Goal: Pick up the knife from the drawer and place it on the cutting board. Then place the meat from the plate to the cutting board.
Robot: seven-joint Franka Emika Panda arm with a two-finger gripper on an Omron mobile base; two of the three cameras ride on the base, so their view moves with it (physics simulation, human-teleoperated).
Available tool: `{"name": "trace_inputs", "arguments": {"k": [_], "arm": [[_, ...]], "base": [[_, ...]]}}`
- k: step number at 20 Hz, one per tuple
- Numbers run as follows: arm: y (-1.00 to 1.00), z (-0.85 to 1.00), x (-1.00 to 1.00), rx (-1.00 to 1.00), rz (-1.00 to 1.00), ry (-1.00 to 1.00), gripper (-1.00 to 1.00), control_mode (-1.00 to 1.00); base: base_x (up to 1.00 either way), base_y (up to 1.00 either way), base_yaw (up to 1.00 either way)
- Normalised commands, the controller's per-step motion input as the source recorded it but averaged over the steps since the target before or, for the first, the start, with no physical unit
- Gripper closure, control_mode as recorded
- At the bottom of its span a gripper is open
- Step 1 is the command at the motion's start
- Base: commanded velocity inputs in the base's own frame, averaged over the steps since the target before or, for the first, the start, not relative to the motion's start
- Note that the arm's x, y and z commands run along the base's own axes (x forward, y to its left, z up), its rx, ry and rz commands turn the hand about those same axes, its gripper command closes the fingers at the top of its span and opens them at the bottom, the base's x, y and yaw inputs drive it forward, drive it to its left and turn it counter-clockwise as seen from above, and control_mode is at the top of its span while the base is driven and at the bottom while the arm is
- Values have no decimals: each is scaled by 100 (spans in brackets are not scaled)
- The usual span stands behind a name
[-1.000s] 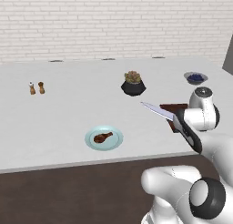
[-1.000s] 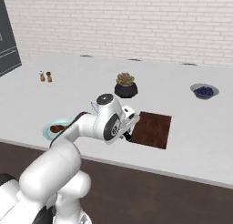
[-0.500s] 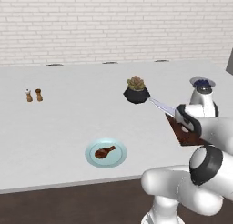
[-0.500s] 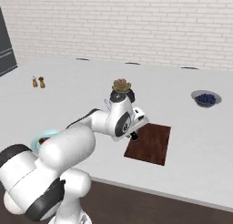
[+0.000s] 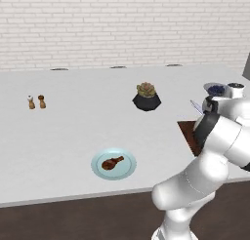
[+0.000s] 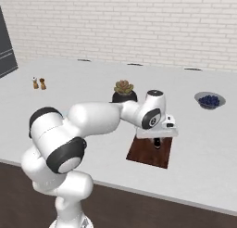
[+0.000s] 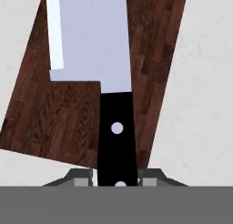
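**A:** One step is in hand, it is judged: the kitchen knife with the silver blade and short black handle is to be set down on the flat dark reddish-brown wooden cutting board. How is it held?

**B:** The handle is clamped between the tips of the two-finger gripper, and the blade is seen over the board in the hand view. Whether the knife touches the wood cannot be told. The gripper is also seen low over the board from the right base camera.

**A:** How should the step be done well?

**B:** A straight, slow descent is advised, with the blade kept flat and inside the board's edges. The fingers should be parted only once the knife is judged to rest on the wood, so that nothing is dropped or skids off.

**A:** What is counted, left to right, on the white counter?

**B:** Two small shakers are counted, then one round pale light-blue plate with one brown drumstick-shaped piece of meat lying on it, one dark pot with a succulent, one cutting board, one knife, and one small bowl of dark blue berries. The plate is well apart from the board.
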Motion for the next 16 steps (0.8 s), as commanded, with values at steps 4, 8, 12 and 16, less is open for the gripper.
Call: {"name": "trace_inputs", "arguments": {"k": [4,8,12,16], "arm": [[-7,-46,0,0,-4,0,100,-100],[0,-75,0,0,-7,0,100,-100],[7,-61,11,0,-7,0,100,-100],[33,-48,36,0,-5,0,-100,-100]], "base": [[0,0,0],[0,0,0],[0,0,0],[0,0,0]]}}
